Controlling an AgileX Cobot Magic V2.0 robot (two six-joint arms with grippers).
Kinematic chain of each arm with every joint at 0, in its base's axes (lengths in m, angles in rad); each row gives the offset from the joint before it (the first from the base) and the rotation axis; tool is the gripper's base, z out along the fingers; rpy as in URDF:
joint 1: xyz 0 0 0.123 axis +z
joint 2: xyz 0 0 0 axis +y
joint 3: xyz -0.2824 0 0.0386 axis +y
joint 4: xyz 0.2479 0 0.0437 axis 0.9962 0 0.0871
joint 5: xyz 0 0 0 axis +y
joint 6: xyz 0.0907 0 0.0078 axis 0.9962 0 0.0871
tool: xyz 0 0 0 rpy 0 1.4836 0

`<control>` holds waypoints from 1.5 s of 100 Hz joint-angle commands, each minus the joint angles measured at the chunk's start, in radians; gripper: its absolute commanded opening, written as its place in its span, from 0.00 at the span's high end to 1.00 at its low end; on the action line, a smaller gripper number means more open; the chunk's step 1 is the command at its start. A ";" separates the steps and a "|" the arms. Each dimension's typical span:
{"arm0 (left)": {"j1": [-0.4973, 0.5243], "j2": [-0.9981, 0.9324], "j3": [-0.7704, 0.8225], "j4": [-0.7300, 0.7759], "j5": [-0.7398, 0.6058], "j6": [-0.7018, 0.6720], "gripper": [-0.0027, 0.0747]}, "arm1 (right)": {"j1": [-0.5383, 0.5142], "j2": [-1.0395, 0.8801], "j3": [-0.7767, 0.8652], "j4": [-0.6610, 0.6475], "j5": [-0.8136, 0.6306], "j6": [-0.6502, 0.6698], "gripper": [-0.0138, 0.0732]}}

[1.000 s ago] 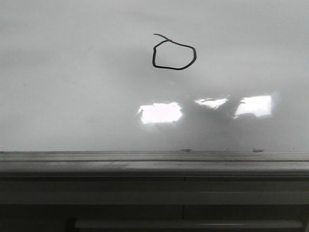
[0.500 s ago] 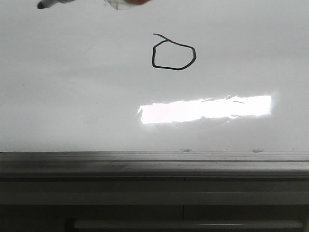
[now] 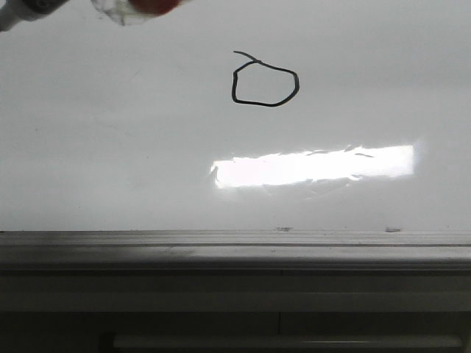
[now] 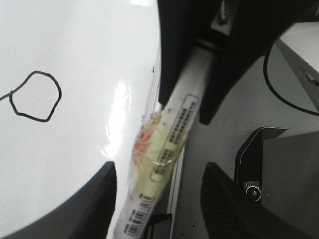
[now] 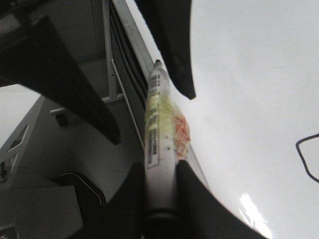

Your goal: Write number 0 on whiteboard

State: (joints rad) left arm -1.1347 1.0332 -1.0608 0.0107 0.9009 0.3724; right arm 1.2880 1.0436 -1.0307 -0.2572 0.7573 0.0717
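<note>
**0 drawn on board, marker up off the surface between both claws**

Hidden/cut off: front view shows only a marker (image 3: 26,9) end and a blurred clear-and-red wrap at the top left edge; no arm visible there. In the right wrist view the number 0 (image 5: 309,157) is cut by the frame edge, only part of the loop shows. Marker tip not clearly readable in any view.

Claws: right claw (image 5: 159,194) is closed on the marker (image 5: 158,149) barrel, fingers (image 5: 192,199) pressing both sides near its lower end. Left claw (image 4: 159,194) fingers (image 4: 219,209) stand apart with the marker (image 4: 164,144) running between them; contact with the pads can't be confirmed, so its grip is unclear. Yellowish tape with a red patch (image 4: 149,144) wraps the barrel mid-length.

Task thing: number 0 (image 3: 266,83) sits on the whiteboard (image 3: 110,162) upper centre, closed black loop with a short tail at its top left. Marker is well apart from it.

Around: bright rectangular glare patch (image 3: 313,167) below the 0; grey rail (image 3: 235,250) along the board's near edge. Nothing covers the 0.
</note>
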 commanded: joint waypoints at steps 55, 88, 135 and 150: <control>0.000 -0.009 -0.032 -0.030 0.048 -0.001 0.99 | 0.037 -0.009 -0.089 -0.013 -0.092 -0.011 0.89; 0.000 -0.009 -0.018 -0.088 -0.090 -0.087 0.99 | 0.020 -0.074 -0.089 -0.114 0.005 0.127 0.23; 0.000 -0.017 0.180 0.856 -0.302 -1.421 0.99 | 0.001 -0.422 -0.023 -0.318 0.189 0.400 0.91; 0.029 0.008 0.212 0.979 -0.307 -1.680 0.99 | 0.001 -0.461 0.050 -0.326 0.187 0.450 0.91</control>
State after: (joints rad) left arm -1.1257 1.0384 -0.8315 0.8833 0.6473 -1.1500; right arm 1.2967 0.5883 -0.9902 -0.5360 0.9992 0.4935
